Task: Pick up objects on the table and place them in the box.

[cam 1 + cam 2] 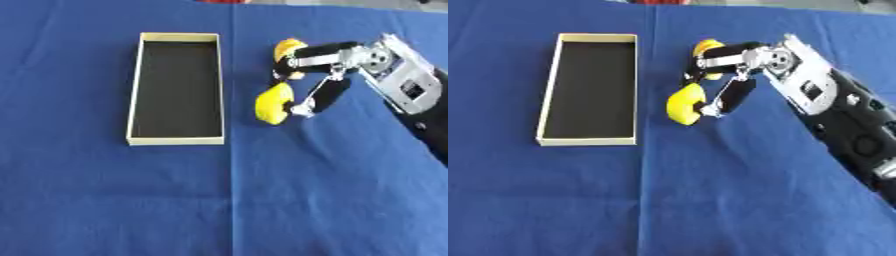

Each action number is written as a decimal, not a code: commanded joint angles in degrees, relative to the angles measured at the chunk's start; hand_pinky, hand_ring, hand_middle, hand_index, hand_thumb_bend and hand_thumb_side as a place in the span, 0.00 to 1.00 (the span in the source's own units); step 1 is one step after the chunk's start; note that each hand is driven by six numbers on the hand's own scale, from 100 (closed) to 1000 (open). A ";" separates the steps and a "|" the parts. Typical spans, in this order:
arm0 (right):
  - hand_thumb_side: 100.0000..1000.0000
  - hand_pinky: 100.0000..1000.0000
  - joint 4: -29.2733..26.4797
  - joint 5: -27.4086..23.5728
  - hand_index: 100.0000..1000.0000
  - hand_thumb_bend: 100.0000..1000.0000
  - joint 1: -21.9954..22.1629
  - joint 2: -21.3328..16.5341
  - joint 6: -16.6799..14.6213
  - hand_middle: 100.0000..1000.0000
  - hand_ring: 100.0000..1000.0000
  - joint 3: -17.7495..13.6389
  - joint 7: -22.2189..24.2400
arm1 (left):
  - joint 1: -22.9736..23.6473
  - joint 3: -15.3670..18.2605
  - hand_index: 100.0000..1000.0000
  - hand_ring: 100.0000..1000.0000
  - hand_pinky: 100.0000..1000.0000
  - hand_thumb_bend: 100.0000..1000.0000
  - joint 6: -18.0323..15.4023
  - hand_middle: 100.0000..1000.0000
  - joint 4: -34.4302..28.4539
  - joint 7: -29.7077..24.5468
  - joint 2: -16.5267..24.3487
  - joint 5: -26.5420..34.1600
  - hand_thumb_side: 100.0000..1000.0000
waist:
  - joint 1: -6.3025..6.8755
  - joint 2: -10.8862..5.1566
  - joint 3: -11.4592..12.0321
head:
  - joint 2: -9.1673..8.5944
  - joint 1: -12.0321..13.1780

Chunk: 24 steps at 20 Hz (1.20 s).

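Covering nearly the whole frame: bench (262, 200) under a blue cloth. Upper left of frame sits the box (136, 90), long, shallow, pale rim, dark floor, nothing visible inside it.

Right arm comes in from the right edge, upper half of frame. Right robot hand (328, 62) reaches toward frame centre, just right of the box. Its fingers are curled around a yellow object (274, 104): one rounded yellow end shows at the lower fingertip, another patch of yellow shows above, behind the upper finger. Can't tell if that's one curved piece or two separate items. Also can't tell whether it's lifted or touching the cloth.

Left robot hand: not visible in either view.

Step, my read: grasp is made, transfer to box not yet done. Object is beside the box's right wall, outside it.

Next move calls for a lift high enough to pass the rim, a short shift toward frame left over the dark floor, then release.
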 commanded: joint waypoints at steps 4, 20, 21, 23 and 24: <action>0.00 0.86 -7.42 -2.96 0.57 0.00 -4.53 -0.21 3.44 0.58 0.76 -3.40 -4.16 | -0.38 0.50 0.78 0.83 0.78 0.60 0.07 0.73 -0.92 0.17 0.80 0.07 0.67 | 0.28 -1.62 -0.31 | 0.24 -0.02; 0.00 0.86 9.86 8.07 0.60 0.00 -14.81 18.77 1.71 0.62 0.77 0.56 -6.46 | -2.40 -0.37 0.78 0.83 0.78 0.60 -0.45 0.73 -0.92 -0.78 0.17 0.63 0.67 | 0.33 -1.27 1.63 | -0.55 -3.34; 0.01 0.86 11.16 9.20 0.61 0.00 -14.61 19.17 1.32 0.63 0.77 0.55 -6.78 | -2.43 -0.37 0.78 0.83 0.78 0.60 -0.45 0.73 -0.92 -0.79 0.12 0.66 0.67 | 0.32 -1.22 1.72 | -0.55 -3.38; 0.01 0.86 13.39 11.16 0.61 0.00 -14.20 19.79 0.36 0.63 0.78 0.39 -7.51 | -2.43 -0.34 0.78 0.83 0.78 0.60 -0.42 0.73 -0.92 -0.78 0.01 0.72 0.67 | 0.31 -1.13 1.83 | -0.56 -3.39; 0.02 0.86 14.30 11.88 0.62 0.00 -13.98 20.04 -0.08 0.63 0.78 0.25 -7.91 | -2.41 -0.32 0.77 0.83 0.78 0.60 -0.40 0.73 -0.92 -0.76 -0.04 0.75 0.67 | 0.31 -1.09 1.86 | -0.55 -3.37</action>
